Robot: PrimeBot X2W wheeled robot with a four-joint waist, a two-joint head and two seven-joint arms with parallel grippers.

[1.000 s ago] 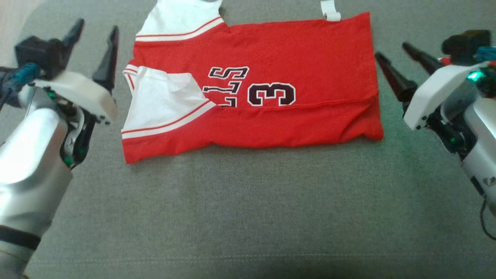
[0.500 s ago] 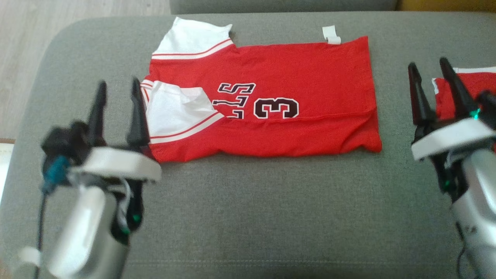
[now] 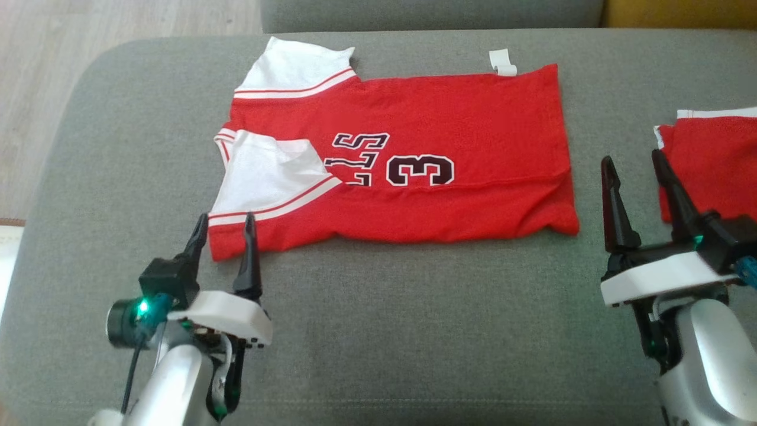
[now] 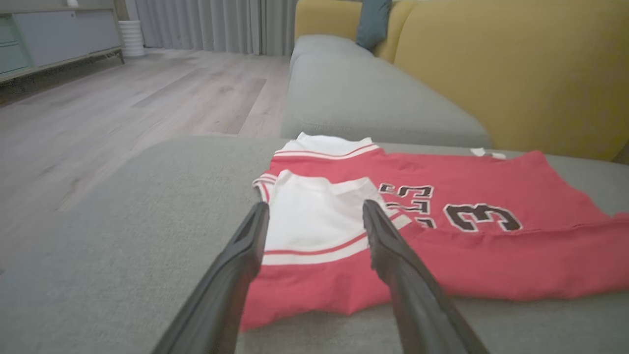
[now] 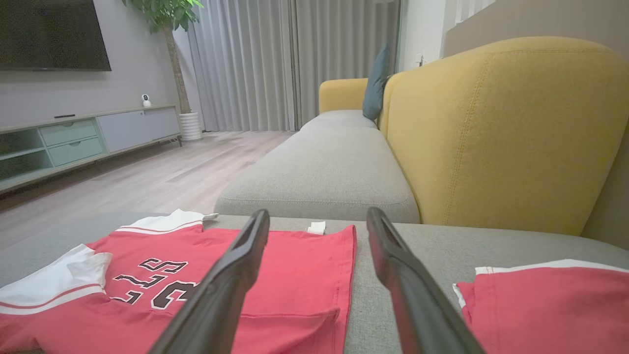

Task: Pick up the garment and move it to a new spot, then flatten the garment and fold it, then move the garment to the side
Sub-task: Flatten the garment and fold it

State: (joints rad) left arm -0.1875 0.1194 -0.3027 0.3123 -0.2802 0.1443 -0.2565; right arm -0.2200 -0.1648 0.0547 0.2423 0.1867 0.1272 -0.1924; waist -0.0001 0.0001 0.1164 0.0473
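Observation:
The garment [image 3: 414,112], a red jersey with white sleeves and a dark "3", lies flat and sideways on the grey sofa cushion [image 3: 414,331]. Its near long edge is folded over, and one white sleeve [image 3: 266,171] lies across the chest. My left gripper [image 3: 225,222] stands open at the garment's near left corner, its fingertips over the red hem, holding nothing. In the left wrist view my left gripper [image 4: 315,207] frames the folded sleeve of the garment [image 4: 491,255]. My right gripper [image 3: 631,160] is open and empty, right of the garment [image 5: 295,275]. In its own wrist view, my right gripper [image 5: 318,213] points along the garment's right edge.
A second red cloth [image 3: 715,160] with white trim lies at the cushion's right end, just right of my right gripper. A yellow backrest [image 5: 491,137] rises along the far side. Wooden floor [image 3: 118,18] lies past the cushion's rounded left end. A white tag [image 3: 501,62] sticks out of the garment's far edge.
The head camera has pulled back, so more of the cushion shows. Both grippers have drawn back toward the near side, the left from beside the sleeves to the near left corner. The garment has not moved.

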